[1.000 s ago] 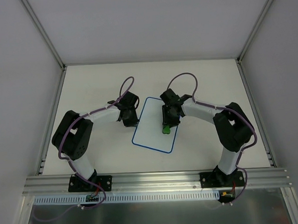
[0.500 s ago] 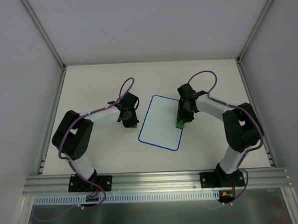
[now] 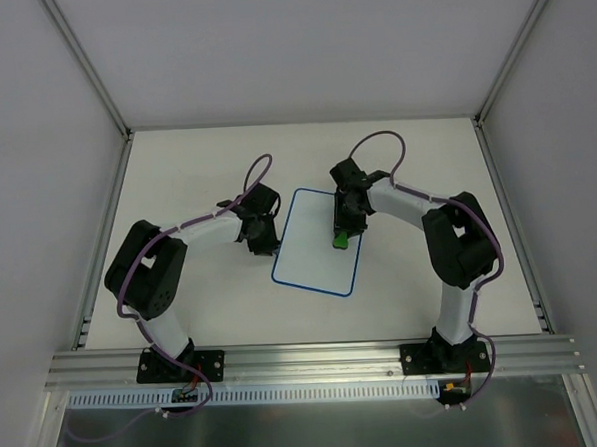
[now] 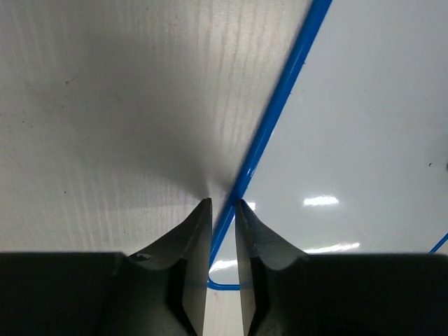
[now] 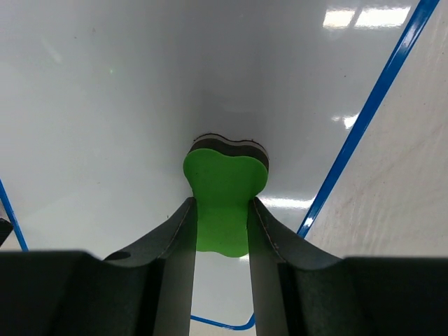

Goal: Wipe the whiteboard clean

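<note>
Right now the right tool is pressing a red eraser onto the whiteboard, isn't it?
Not quite: the eraser is green, not red, as the right wrist view shows. The right tool does grip it against the whiteboard.

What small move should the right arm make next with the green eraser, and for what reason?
Probably lift the green eraser off and set it aside. The right gripper presses it on the whiteboard, whose visible surface shows no marks. The left gripper, nearly shut, pins the board's left edge.
</note>
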Robot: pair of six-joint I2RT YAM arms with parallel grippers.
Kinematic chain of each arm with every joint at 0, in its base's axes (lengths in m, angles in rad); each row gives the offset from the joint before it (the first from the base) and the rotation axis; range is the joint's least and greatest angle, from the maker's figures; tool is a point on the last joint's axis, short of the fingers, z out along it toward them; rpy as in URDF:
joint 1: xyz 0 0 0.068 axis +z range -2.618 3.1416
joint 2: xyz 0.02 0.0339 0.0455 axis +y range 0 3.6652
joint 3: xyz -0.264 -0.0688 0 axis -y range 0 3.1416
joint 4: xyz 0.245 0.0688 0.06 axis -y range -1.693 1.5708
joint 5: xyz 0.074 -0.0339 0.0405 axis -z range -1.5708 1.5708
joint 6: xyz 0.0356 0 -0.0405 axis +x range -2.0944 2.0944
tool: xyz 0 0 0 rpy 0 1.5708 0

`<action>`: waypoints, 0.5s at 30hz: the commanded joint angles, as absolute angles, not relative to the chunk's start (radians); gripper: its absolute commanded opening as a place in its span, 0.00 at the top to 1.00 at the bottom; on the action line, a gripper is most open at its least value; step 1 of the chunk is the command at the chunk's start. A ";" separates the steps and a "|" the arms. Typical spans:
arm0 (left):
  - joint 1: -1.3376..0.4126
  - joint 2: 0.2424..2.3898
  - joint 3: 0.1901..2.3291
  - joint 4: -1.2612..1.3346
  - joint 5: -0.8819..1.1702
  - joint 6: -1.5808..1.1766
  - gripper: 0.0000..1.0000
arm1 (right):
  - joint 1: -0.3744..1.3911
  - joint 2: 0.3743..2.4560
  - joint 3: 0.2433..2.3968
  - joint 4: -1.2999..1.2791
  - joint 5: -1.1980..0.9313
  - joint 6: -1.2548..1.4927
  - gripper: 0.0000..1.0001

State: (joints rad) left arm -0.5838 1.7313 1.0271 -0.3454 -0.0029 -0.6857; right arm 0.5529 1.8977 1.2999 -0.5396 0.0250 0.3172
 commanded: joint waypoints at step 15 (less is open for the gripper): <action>-0.612 1.654 1.085 -0.342 -0.049 -0.601 0.53 | 0.333 1.801 1.374 -0.566 0.045 0.233 1.00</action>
State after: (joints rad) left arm -0.6090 1.7329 1.0710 -0.3393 -0.0044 -0.6331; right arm 0.4164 1.8996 1.3258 -0.5415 0.0036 0.2707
